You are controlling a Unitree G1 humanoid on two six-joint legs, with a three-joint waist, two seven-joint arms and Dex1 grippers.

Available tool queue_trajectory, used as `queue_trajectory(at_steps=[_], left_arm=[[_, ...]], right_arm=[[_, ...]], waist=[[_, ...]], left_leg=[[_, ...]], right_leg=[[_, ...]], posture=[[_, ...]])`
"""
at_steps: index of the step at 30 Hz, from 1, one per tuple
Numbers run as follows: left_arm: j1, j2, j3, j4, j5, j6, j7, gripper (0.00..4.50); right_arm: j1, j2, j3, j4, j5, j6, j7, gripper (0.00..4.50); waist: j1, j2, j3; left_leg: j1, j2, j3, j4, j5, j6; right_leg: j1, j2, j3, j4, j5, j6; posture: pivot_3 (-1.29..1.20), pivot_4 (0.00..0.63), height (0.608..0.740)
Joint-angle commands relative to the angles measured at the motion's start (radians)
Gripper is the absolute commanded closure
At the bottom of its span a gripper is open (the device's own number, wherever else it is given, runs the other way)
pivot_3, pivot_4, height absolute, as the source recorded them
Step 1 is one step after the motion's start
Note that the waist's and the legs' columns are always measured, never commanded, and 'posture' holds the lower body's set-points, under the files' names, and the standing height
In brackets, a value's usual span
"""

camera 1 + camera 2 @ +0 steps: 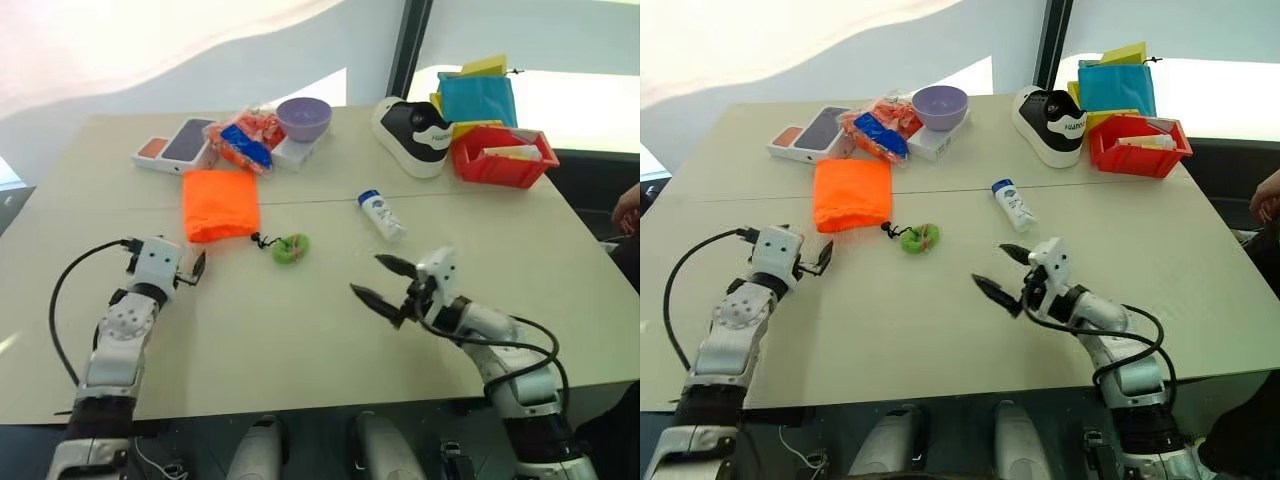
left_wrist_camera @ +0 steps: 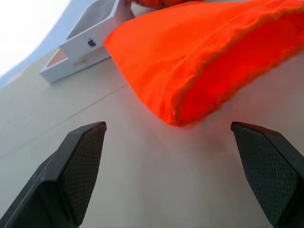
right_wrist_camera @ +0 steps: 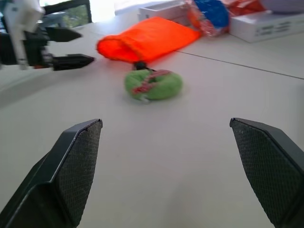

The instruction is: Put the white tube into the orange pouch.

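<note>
Beige table, bright room, that's my view.
I'm looking down on a pale table with a seam running across it, a dark post behind it, and strong light washing out the wall and the window at the back right.

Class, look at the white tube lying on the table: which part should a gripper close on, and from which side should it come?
Grip the white tube across its body, below the blue cap, coming from above. It lies flat with bare table all around, its long axis slanting away from the robot, so the open right gripper, the nearer one, should probably close across that axis.
</note>
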Motion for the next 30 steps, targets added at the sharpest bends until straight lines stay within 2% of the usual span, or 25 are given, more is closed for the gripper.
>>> queue_trajectory(at_steps=[1,5,10,11,12,19,20,23,30], left_arm=[[-0.075,0.016,-0.042,0.075,0.079,-0.073,0.039,0.0],[-0.162,0.01,-0.093,0.194,0.144,-0.133,0.077,0.0],[-0.244,-0.014,-0.089,0.298,0.151,-0.172,0.136,0.0],[-0.246,-0.014,-0.089,0.306,0.153,-0.182,0.142,0.54],[-0.247,-0.013,-0.087,0.313,0.153,-0.191,0.149,0.83],[-0.228,-0.003,-0.072,0.315,0.137,-0.215,0.15,4.26],[-0.221,-0.002,-0.071,0.31,0.135,-0.216,0.149,4.46],[-0.19,-0.006,-0.057,0.263,0.102,-0.223,0.122,4.46],[-0.017,0.001,-0.025,-0.012,0.026,-0.148,0.035,4.46]], right_arm=[[-0.006,0.014,0.029,-0.068,0.001,0.003,-0.013,0.04],[-0.011,0.016,0.038,-0.07,0.002,0.007,-0.024,0.04],[-0.005,0.007,0.03,-0.055,-0.007,-0.005,-0.027,0.04],[-0.002,0.007,0.029,-0.056,-0.009,-0.006,-0.028,0.0],[0.002,0.007,0.029,-0.056,-0.011,-0.007,-0.03,0.0],[0.001,0.016,0.016,-0.041,-0.035,-0.015,-0.069,0.0],[-0.006,0.018,0.011,-0.031,-0.043,-0.018,-0.083,0.0],[-0.046,0.028,-0.026,0.017,-0.063,-0.027,-0.145,0.0],[-0.193,0.044,-0.112,0.196,-0.149,-0.039,-0.324,0.0]], waist=[[0.0,0.0,0.0],[0.001,0.0,0.0],[-0.001,-0.001,0.0],[-0.001,-0.001,0.0],[-0.002,-0.001,0.0],[-0.001,-0.001,0.0],[-0.001,-0.001,0.0],[-0.002,-0.001,0.0],[-0.002,-0.001,0.0]], left_leg=[[0.0,0.0,0.0,0.0,0.0,0.0],[0.0,-0.001,0.0,0.0,0.0,0.0],[-0.001,-0.001,0.0,0.0,0.0,0.0],[-0.001,-0.001,0.0,0.0,0.0,0.0],[0.0,-0.001,0.0,0.0,0.0,0.0],[-0.001,-0.001,0.0,0.0,0.0,0.0],[0.0,-0.001,0.0,0.0,0.0,0.0],[0.0,-0.001,0.0,0.0,0.0,0.0],[0.0,-0.001,0.0,0.0,0.0,0.0]], right_leg=[[0.0,0.0,0.0,0.0,0.0,0.001],[0.0,-0.001,0.0,-0.001,0.002,0.003],[0.0,0.0,-0.001,0.0,0.002,0.004],[0.0,0.0,0.0,0.0,0.002,0.005],[0.0,0.0,0.0,0.0,0.003,0.005],[0.0,-0.001,0.0,0.0,0.003,0.005],[0.0,-0.001,0.0,0.0,0.003,0.005],[0.0,-0.001,0.0,0.0,0.003,0.005],[-0.001,-0.001,0.0,0.001,0.003,0.005]], posture=[[0.0,0.15,0.74],[0.0,0.15,0.74],[0.0,0.15,0.74],[0.0,0.15,0.74],[0.0,0.15,0.74],[0.0,0.15,0.74],[0.0,0.15,0.74],[0.0,0.15,0.74],[0.0,0.15,0.74]])
